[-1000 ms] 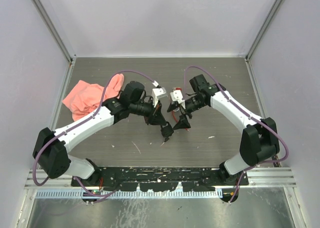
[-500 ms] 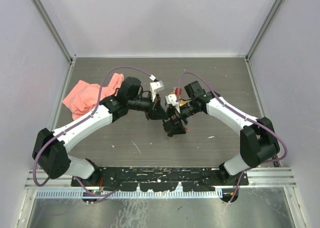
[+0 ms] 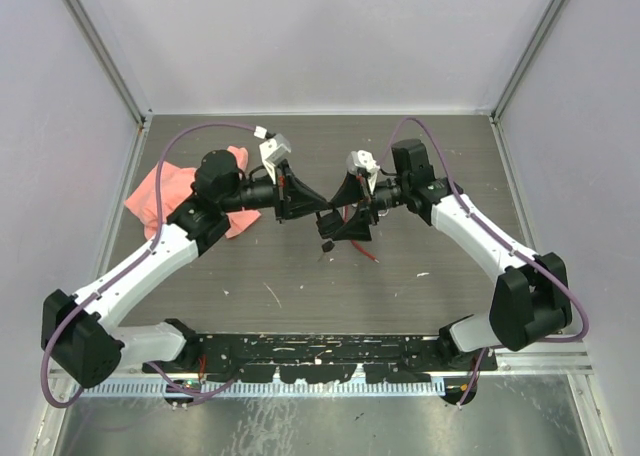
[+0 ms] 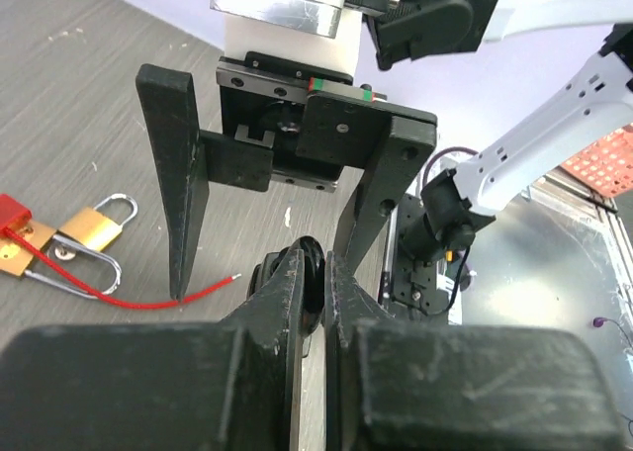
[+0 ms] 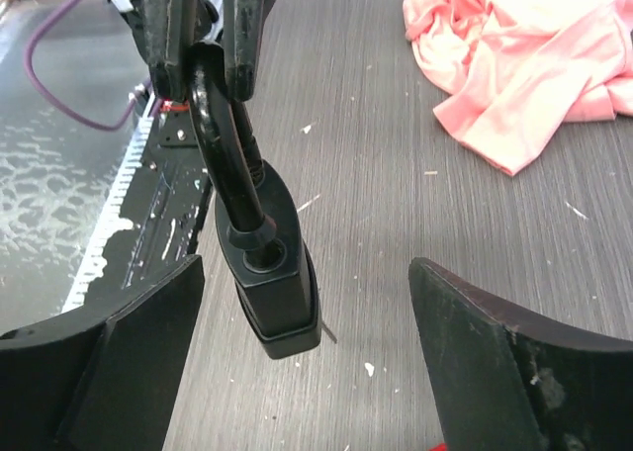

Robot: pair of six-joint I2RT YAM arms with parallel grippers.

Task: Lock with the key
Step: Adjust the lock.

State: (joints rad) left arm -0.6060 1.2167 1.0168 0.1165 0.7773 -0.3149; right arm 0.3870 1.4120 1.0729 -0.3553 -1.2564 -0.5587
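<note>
A black padlock hangs above the table by its shackle. My left gripper is shut on that shackle, seen in the top view at mid-table. My right gripper faces it and stands open, its fingers well apart on either side of the padlock body without touching it. A thin grey sliver shows under the padlock's base; I cannot tell whether it is the key.
Brass padlocks with a red tag and a red wire lie on the table under the right gripper. A pink cloth lies at the left, behind the left arm. Metal frame rails border the table.
The left gripper has carried the black padlock up and toward the far side. The right gripper has swung round to face it, straddling the lock.
</note>
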